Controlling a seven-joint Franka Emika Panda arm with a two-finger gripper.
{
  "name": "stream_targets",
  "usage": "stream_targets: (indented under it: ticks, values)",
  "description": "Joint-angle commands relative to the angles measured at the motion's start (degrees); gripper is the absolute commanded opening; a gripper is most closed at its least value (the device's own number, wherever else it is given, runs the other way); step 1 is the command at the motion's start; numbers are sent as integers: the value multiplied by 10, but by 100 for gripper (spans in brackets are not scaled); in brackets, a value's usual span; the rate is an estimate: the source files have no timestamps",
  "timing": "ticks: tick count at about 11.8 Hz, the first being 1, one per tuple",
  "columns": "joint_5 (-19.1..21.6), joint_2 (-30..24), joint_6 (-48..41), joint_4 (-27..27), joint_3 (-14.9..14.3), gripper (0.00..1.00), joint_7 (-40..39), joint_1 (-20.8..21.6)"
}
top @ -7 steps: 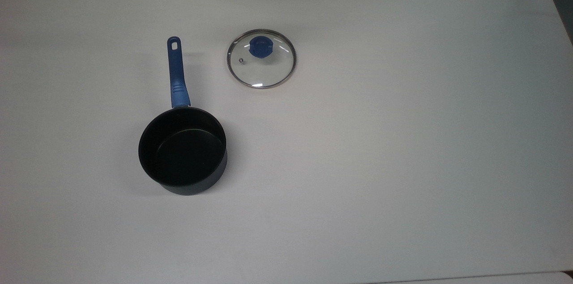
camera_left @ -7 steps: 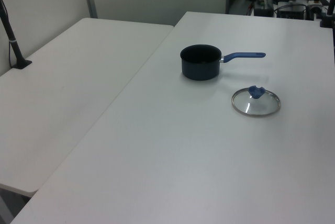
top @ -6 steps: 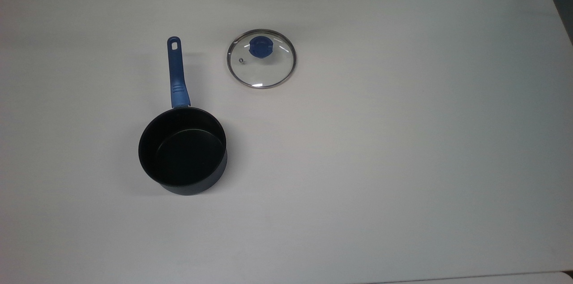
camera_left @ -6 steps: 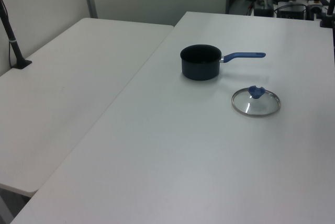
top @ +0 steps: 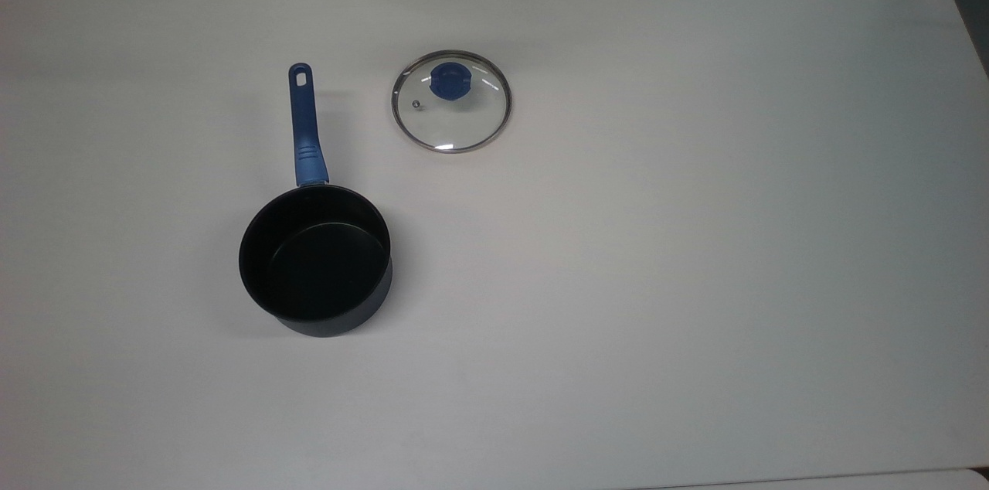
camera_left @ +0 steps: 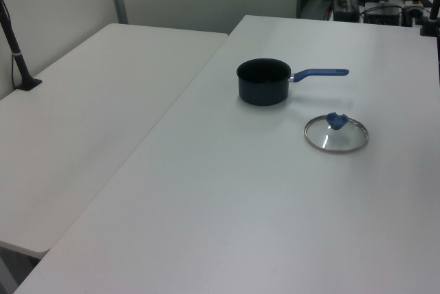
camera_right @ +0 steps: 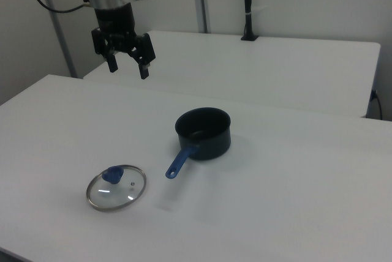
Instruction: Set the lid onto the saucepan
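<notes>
Top view first, going from its left to its right: the saucepan (top: 315, 262) stands upright on the white desk (top: 695, 243), left of the desk's middle and nearer the top view's bottom edge than the lid is. Its black inside faces up with nothing in it, and its long blue handle (top: 305, 127) runs straight toward the desk's far edge at the top of the top view, ending in a small hole. Just right of the handle's far end, and apart from it, the lid (top: 451, 101) lies flat on the desk, knob up, with its blue knob (top: 447, 81) and a small steam vent showing through the clear glass inside the metal rim. Lid and saucepan do not touch; bare desk lies between them.

Left view: the saucepan (camera_left: 265, 81) sits toward the desk's far side with its handle pointing to the left view's right, and the lid (camera_left: 336, 133) rests nearer the camera, to the right of the pot.

Right view: the gripper (camera_right: 127, 58) hangs in the air over the desk's far left corner, well apart from the lid (camera_right: 116, 187) and the saucepan (camera_right: 203, 132). Its two fingers point down, spread wide, with nothing between them.
</notes>
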Motion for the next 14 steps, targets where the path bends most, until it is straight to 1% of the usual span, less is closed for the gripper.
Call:
stream_targets:
  ticks: [1, 7, 10, 11, 12, 13, 14]
  values:
    - [1, -12, 1, -10, -6, 100, -8, 8]
    - [-5, -12, 1, -18, -5, 100, -20, 5]
    - [-6, -17, -13, -24, -2, 100, -89, 0]
    - [-15, -18, -38, -27, 3, 100, -111, 1]
    - [-21, -27, -67, -36, 6, 100, -115, 0]
    - [-41, -47, -75, -75, 8, 100, -119, -3]
    - [-69, -55, -66, -101, 13, 100, -147, -5]
